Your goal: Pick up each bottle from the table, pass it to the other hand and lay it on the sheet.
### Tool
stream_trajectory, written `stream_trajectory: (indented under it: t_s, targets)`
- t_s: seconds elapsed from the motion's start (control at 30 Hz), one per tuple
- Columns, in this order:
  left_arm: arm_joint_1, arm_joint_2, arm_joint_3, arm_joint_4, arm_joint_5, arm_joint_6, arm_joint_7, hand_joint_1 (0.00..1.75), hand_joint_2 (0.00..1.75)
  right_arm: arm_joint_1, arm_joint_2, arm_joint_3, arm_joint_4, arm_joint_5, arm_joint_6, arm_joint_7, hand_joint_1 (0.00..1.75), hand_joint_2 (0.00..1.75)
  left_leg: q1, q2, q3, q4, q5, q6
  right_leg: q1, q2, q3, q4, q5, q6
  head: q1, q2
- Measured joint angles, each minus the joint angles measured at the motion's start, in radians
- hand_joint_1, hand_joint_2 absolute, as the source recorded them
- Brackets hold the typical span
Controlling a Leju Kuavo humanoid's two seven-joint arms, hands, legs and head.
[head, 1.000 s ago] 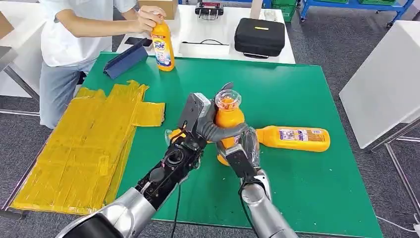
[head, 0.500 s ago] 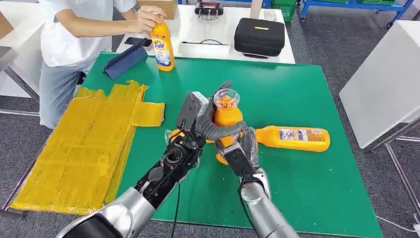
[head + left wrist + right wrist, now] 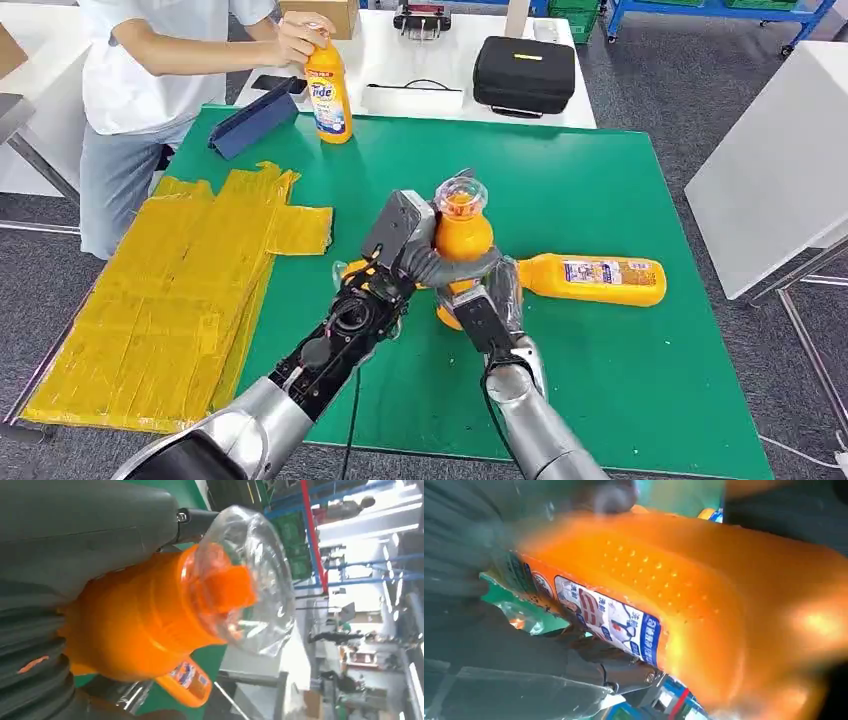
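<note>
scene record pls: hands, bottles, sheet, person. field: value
held bottle: orange, upright above the table, clear cap on top
left hand: grips the held bottle's upper body
right hand: grips its lower part
lying bottle: on its side on the green table, to the robot's right
far bottle: upright at the far edge, a person's hand on its cap
sheet: yellow, at the robot's left, no bottle on it
handover: both hands on the bottle
</note>
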Motion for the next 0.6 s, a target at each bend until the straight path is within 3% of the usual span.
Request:
stream_trajectory:
  t_s: [0.3, 0.33, 0.37, 0.6]
  targets:
    - [-0.010, 0.003, -0.016, 0.011, -0.143, -0.038, 0.032, 0.00, 1.75, 0.005, -0.003, 0.000, 0.002, -0.012, -0.010, 0.004, 1.75, 1.75, 0.000, 0.000, 0.000, 0.000, 0.000, 0.000, 0.000, 0.000, 0.000, 0.000, 0.000, 0.000, 0.000, 0.000]
    - [-0.012, 0.003, -0.021, 0.014, -0.157, -0.045, 0.037, 0.66, 1.75, 0.007, -0.004, -0.001, 0.002, -0.012, -0.011, 0.006, 1.75, 1.75, 0.000, 0.000, 0.000, 0.000, 0.000, 0.000, 0.000, 0.000, 0.000, 0.000, 0.000, 0.000, 0.000, 0.000]
    - [-0.014, 0.003, -0.023, 0.016, -0.167, -0.049, 0.041, 1.75, 1.75, 0.010, -0.004, -0.001, 0.001, -0.012, -0.011, 0.009, 1.75, 1.75, 0.000, 0.000, 0.000, 0.000, 0.000, 0.000, 0.000, 0.000, 0.000, 0.000, 0.000, 0.000, 0.000, 0.000]
    - [-0.017, 0.003, -0.028, 0.023, -0.209, -0.048, 0.051, 1.75, 1.75, 0.039, -0.007, -0.003, -0.029, 0.004, -0.019, 0.036, 1.75, 1.75, 0.000, 0.000, 0.000, 0.000, 0.000, 0.000, 0.000, 0.000, 0.000, 0.000, 0.000, 0.000, 0.000, 0.000]
